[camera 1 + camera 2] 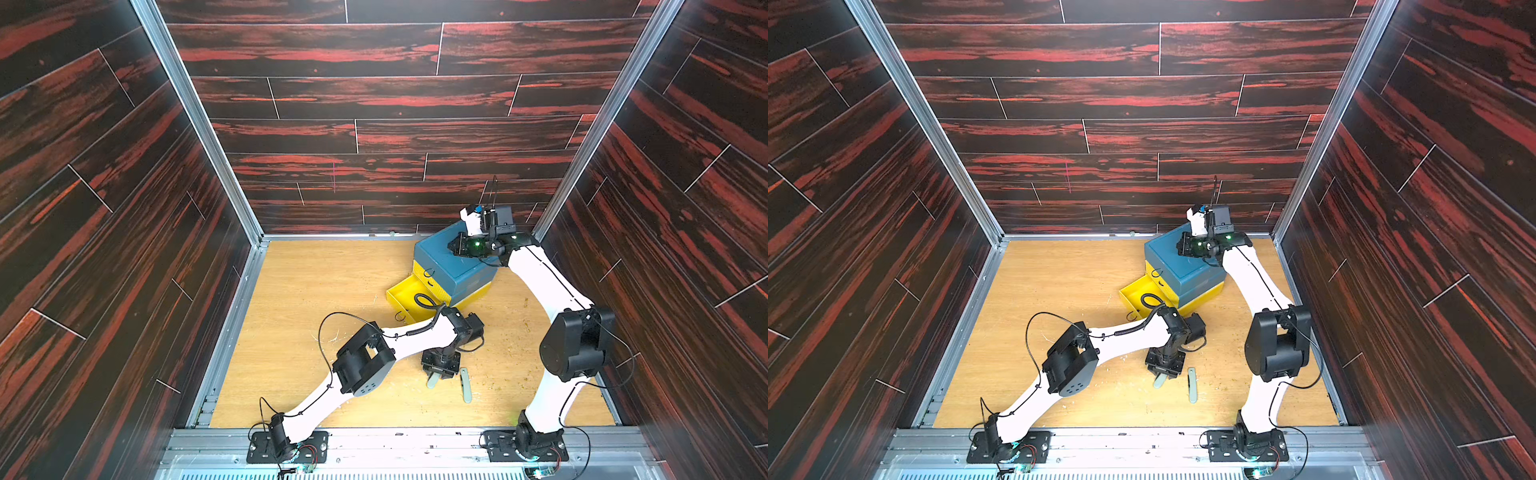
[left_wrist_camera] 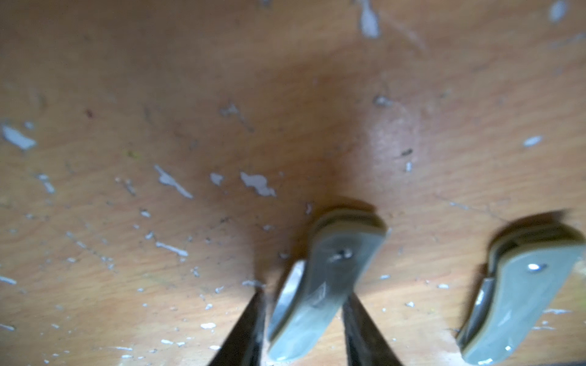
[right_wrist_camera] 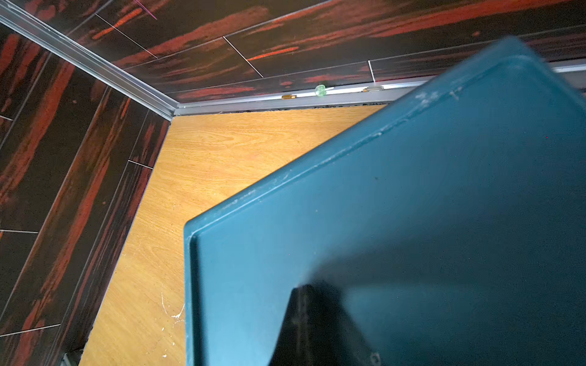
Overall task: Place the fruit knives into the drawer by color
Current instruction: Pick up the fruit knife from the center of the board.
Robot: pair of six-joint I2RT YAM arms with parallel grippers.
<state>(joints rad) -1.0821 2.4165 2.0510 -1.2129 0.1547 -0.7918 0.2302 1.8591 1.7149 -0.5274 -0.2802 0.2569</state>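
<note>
We see our left gripper (image 2: 302, 294) pointing down at the table (image 1: 311, 291). Its two fingers (image 2: 250, 320) are spread apart. The first grey-green knife (image 2: 326, 285) lies flat on the wood between them. There is a thin gap between this knife and one finger. The other finger looks like it touches the knife.

The second grey-green knife (image 2: 520, 301) lies just beside the first one, outside the fingers. Both top views show this pair, well apart from the open yellow drawer (image 1: 401, 293).

Our right gripper (image 3: 317, 317) is pressed together. It holds nothing and sits on the blue top of the drawer box (image 1: 449, 266).
</note>
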